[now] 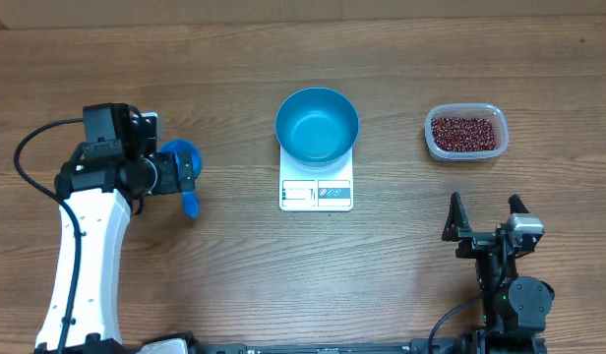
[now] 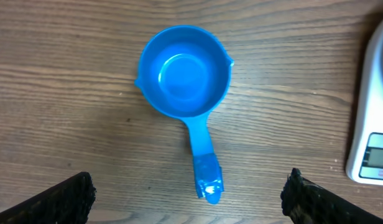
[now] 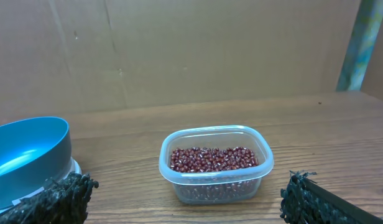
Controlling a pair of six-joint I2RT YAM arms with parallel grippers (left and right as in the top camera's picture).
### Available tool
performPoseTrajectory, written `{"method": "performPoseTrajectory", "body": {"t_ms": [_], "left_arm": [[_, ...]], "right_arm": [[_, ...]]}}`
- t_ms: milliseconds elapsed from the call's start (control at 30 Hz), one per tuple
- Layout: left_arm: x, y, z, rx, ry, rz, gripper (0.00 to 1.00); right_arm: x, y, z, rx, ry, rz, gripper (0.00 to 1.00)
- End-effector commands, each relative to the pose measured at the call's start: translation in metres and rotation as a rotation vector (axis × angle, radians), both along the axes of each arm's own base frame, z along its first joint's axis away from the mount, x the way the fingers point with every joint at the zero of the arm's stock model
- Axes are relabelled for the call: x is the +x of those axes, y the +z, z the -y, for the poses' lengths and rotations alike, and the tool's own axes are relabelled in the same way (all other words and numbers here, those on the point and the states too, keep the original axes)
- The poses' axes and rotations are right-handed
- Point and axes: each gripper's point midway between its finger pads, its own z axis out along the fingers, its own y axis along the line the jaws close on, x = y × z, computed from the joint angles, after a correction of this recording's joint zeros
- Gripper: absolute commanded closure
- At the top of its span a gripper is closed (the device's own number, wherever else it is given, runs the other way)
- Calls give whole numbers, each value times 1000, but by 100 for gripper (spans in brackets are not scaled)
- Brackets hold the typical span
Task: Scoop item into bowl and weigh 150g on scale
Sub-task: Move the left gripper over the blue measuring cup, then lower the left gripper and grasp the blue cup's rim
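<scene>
scoop [image 1: 183, 150] part hid by L arm [image 1: 87, 236] | scale [image 2: 373, 93] cut, frame R edge | bowl [image 3: 27, 155] cut, frame L edge

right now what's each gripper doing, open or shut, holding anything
Left gripper: open, holding nothing, over the blue scoop.
Right gripper: open, holding nothing.

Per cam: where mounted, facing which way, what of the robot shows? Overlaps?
Overhead: above the table, looking straight down; left arm and right arm show.
Left wrist: on the left gripper, looking down at the scoop; its open fingertips show.
Right wrist: on the right gripper, facing across at the tub of beans; open fingertips show.
Shared: overhead and right wrist both see the bowl on the scale.
</scene>
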Motion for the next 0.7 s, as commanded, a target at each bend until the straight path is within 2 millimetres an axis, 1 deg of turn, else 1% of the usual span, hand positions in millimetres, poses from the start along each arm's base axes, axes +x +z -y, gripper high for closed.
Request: {"method": "performPoseTrajectory", "body": {"t_ms": [0, 167, 367, 567, 667], "left_arm": [[8, -2, -8, 1, 39, -11, 1], [13, -17, -19, 23, 92, -72, 0], [25, -36, -29, 31, 158, -133, 0], [30, -65, -30, 20, 176, -197, 0], [31, -74, -31, 18, 181, -215, 0]], "right_arm": [[0, -1, 3, -5, -16, 5, 0], [0, -1, 3, -5, -17, 5, 0], [0, -1, 3, -5, -16, 5, 0], [0, -1, 3, -5, -17, 5, 0], [0, -1, 3, -5, -16, 5, 0]]}}
